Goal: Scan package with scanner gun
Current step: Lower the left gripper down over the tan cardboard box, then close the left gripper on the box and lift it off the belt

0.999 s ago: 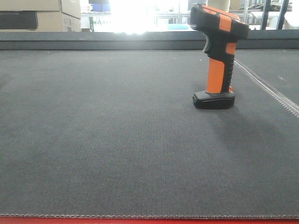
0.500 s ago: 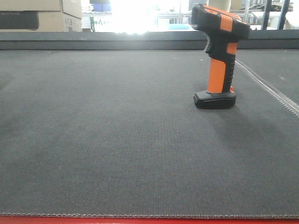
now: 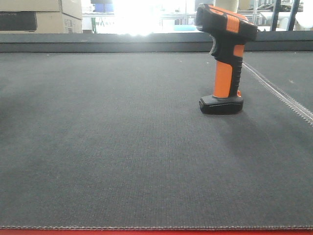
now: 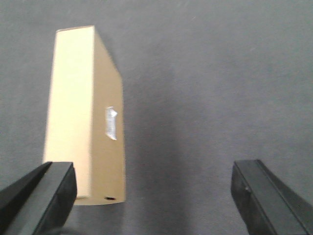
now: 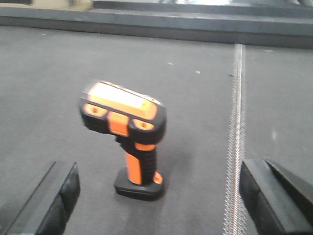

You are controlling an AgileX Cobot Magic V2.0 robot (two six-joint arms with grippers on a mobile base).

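The left jaws stand wide and hold nothing: one dark finger (image 4: 36, 196) sits at the bottom left of the left wrist view, the other at the bottom right, with bare grey counter (image 4: 205, 88) between them. The package (image 4: 83, 112) lies on the counter just ahead of the left-hand finger, whose tip overlaps the box's near corner in the picture (whether they touch, I cannot tell). Its broad pale face is turned up, and the narrower, darker face beside it carries a small white label (image 4: 111, 123), too blurred to read.

The right jaws are also wide and empty, with a dark finger (image 5: 46, 203) in each lower corner of the right wrist view. The scanner (image 5: 128, 132) stands ahead of them, apart from both fingers and nearer the left-hand one in the picture. It is upright on its flat black foot, with the orange handle rising to a black head with an orange top. A pale stitched seam (image 5: 236, 137) runs along the counter to its right.

In the front view the scanner (image 3: 226, 54) stands right of centre, its nose pointing to the picture's left, with the seam (image 3: 281, 94) running past its right side. The counter is covered in a dark woven mat with a red edge (image 3: 156, 231) at the near side. Beyond the far rim, stacked boxes (image 3: 54, 17) sit at the upper left beside a glaring window.
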